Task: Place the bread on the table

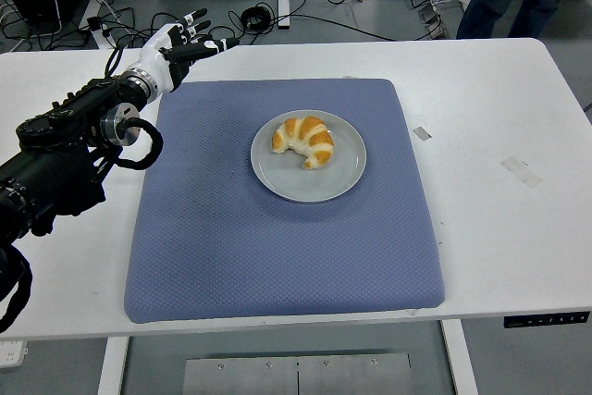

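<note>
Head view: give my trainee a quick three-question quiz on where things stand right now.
1. True or false: the croissant lies on the grey plate.
2. What does the plate rest on: (a) bare white table, (b) blue mat, (c) a tray?
3. Which hand is in view, and is it holding anything?

Key
1. True.
2. (b).
3. The left hand, over the mat's far left corner, fingers extended, holding nothing; the right is out of view.

golden croissant (304, 141) lies curled on the grey plate (342, 182).
</note>
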Available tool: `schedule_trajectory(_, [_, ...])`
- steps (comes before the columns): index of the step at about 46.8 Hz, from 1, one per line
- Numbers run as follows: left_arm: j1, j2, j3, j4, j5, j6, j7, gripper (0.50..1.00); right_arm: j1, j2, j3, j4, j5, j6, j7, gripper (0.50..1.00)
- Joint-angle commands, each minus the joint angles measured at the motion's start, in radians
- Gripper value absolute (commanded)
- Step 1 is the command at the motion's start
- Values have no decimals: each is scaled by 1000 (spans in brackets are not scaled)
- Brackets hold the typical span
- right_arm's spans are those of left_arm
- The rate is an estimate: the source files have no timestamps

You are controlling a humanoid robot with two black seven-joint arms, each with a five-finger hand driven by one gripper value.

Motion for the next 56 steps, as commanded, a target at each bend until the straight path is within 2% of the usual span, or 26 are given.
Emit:
schedule_trajectory(1, [-3,0,1,0,2,2,-3,978,0,0,0,0,0,0,0,1000])
schedule_trajectory(56, [-16,5,4,1,5,-4,-5,980,0,0,0,0,0,1,0,1000])
